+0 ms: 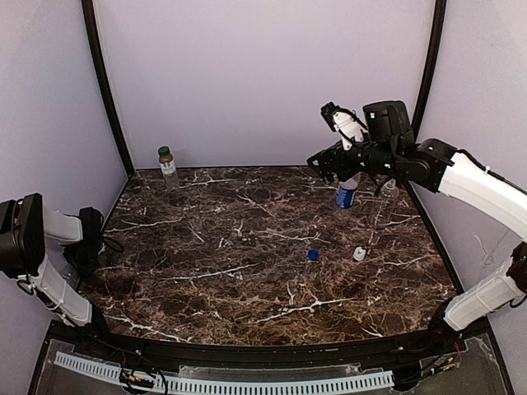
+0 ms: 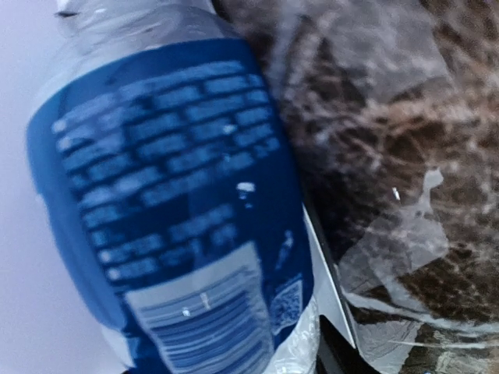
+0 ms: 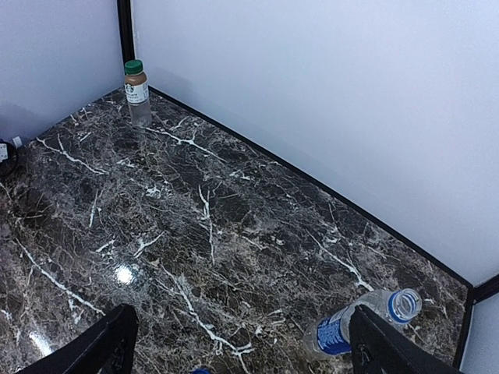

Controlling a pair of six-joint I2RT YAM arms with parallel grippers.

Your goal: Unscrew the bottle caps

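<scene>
Standing blue-labelled bottle point(image 3: 335, 331) near table point(image 3: 234, 234) back-right corner.

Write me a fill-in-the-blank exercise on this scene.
The brown bottle in the back corner wears a ___ cap.
The standing blue-labelled bottle has ___ cap.
A loose blue cap lies near a ___ cap.
The right fingers stand ___.
Missing: green; no; white; open.

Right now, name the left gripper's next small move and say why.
Probably close firmly on the blue-labelled bottle: it fills the left wrist view, right up close, and the right gripper stands open and empty, free to unscrew afterwards.
</scene>
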